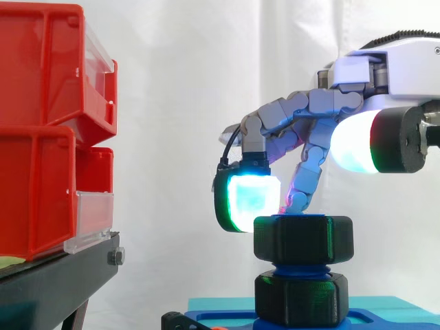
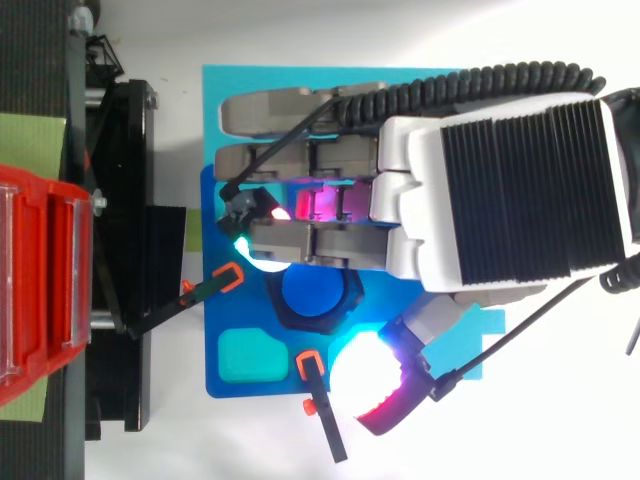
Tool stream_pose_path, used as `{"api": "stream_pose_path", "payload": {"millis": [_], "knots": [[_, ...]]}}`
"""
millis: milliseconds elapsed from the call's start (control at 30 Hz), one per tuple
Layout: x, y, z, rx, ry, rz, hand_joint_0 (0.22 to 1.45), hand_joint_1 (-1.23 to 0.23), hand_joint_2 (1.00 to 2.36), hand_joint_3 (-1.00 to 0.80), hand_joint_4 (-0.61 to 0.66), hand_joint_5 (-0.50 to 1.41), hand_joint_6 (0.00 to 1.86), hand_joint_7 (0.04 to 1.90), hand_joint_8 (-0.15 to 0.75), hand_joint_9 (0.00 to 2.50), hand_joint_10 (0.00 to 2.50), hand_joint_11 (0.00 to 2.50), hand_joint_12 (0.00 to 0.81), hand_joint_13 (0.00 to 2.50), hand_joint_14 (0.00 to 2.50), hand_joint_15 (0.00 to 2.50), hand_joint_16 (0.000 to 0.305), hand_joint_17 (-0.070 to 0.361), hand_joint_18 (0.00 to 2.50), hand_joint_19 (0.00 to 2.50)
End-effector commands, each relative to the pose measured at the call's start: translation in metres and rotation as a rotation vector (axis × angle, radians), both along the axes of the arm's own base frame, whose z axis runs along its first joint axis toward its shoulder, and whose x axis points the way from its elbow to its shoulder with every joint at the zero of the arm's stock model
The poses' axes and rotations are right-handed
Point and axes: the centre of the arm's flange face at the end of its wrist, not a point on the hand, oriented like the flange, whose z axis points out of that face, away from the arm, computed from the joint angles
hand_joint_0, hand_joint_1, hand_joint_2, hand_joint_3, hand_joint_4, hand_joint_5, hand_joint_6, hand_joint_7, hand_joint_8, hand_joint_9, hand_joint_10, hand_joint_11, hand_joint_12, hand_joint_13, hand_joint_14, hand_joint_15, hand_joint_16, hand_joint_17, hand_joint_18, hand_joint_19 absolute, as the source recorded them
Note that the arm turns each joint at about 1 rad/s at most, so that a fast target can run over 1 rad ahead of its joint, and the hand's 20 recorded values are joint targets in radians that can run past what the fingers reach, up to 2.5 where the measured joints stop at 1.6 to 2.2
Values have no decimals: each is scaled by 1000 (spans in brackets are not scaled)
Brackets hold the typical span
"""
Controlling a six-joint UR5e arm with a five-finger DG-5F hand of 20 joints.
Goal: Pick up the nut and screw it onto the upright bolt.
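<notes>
A black hex nut (image 1: 304, 238) sits on top of the upright blue bolt (image 1: 302, 269), above a second black hex piece (image 1: 301, 297) at the bolt's foot. From above, the bolt's round blue top (image 2: 312, 292) shows inside the nut's black rim (image 2: 288, 316). My hand (image 1: 323, 103) hovers over the nut, coming in from the right. Its bent fingers reach down to the nut's top left edge, with one glowing pad (image 1: 253, 196) just left of the nut. The thumb pad (image 1: 354, 141) is lifted well clear on the right. Nothing is pinched between them.
The bolt stands on a blue plate (image 2: 225, 310) on a teal base (image 2: 230, 100). Orange-tipped black clamps (image 2: 215, 285) (image 2: 320, 400) lie on the plate, and the teal base shows through an opening in it. Stacked red bins (image 1: 41, 137) on a black stand (image 1: 55, 282) are to the left.
</notes>
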Motion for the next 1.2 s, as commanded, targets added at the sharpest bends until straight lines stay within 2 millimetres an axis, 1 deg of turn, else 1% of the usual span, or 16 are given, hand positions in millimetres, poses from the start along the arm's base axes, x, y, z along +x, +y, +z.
{"api": "stream_pose_path", "payload": {"millis": [0, 133, 233, 367, 400, 467, 600, 700, 767, 867, 900, 967, 1000, 1033, 1100, 1167], "knots": [[0, -3, 0, 0, 1, -3, 489, -239, 1000, -500, 201, 32, 503, 1359, 295, 1255, 0, 0, 271, 608, 0, 0, 23, 53, 172, 0], [-2, -9, -1, -6, 4, -9, 495, -243, 1000, -500, 178, 53, 501, 1432, 294, 1309, 1, 0, 262, 638, 0, 0, 22, 49, 204, 0], [-2, -12, 0, -11, 3, -14, 498, -252, 1000, -500, 170, 59, 517, 1420, 312, 1323, 0, 0, 258, 666, 0, 0, 19, 44, 242, 0], [-2, -16, -1, -14, 7, -17, 502, -256, 1000, -500, 130, 60, 589, 1292, 343, 1410, 0, 0, 237, 748, 0, 0, 17, 37, 330, 0], [-3, -21, -2, -17, 8, -23, 508, -257, 1000, -500, 114, 58, 626, 1240, 347, 1494, 0, 0, 214, 844, 0, 0, 13, 30, 381, 0], [-4, -23, -1, -20, 5, -21, 514, -255, 1000, -500, 82, 55, 669, 1169, 356, 1613, 0, 0, 181, 976, 0, 0, 9, 19, 503, 0], [-6, -32, -1, -20, 5, -6, 516, -249, 1000, -500, 79, 56, 679, 1149, 354, 1672, 0, 0, 173, 1051, 0, 0, 7, 16, 585, 0], [-6, -34, 0, -14, 2, -8, 512, -247, 1000, -500, 95, 58, 659, 1181, 363, 1650, 1, 0, 186, 988, 0, 0, 8, 18, 585, 0], [-4, -36, 7, -12, -10, -9, 509, -245, 1000, -500, 115, 59, 619, 1243, 350, 1601, 0, 0, 197, 948, 0, 0, 11, 24, 548, 0], [-1, -37, 16, -12, -25, -3, 503, -235, 1000, -500, 169, 60, 505, 1445, 338, 1541, 1, 0, 219, 886, 0, 0, 15, 33, 478, 0], [1, -37, 26, -13, -34, 1, 501, -229, 1000, -500, 187, 45, 501, 1411, 334, 1499, 0, 5, 226, 852, 0, 0, 16, 36, 460, 0], [1, -37, 28, -13, -34, 3, 499, -225, 1000, -500, 190, 26, 503, 1395, 332, 1470, 0, 4, 234, 829, 0, 0, 17, 39, 438, 0], [1, -38, 33, -15, -32, 3, 496, -220, 1000, -500, 194, 3, 504, 1351, 331, 1388, 0, 0, 242, 793, 0, 0, 19, 42, 404, 0], [2, -38, 37, -15, -31, 3, 496, -219, 1000, -500, 202, -8, 504, 1328, 334, 1387, 0, 0, 244, 769, 0, 0, 20, 44, 368, 0], [3, -38, 41, -17, -36, 3, 487, -211, 1000, -500, 233, -42, 504, 1167, 352, 1295, 0, 0, 264, 682, 0, 0, 21, 48, 279, 0], [4, -38, 47, -16, -47, -2, 483, -209, 1000, -500, 258, -61, 504, 1061, 344, 1243, 0, 0, 269, 631, 0, 0, 22, 49, 217, 0]]}}
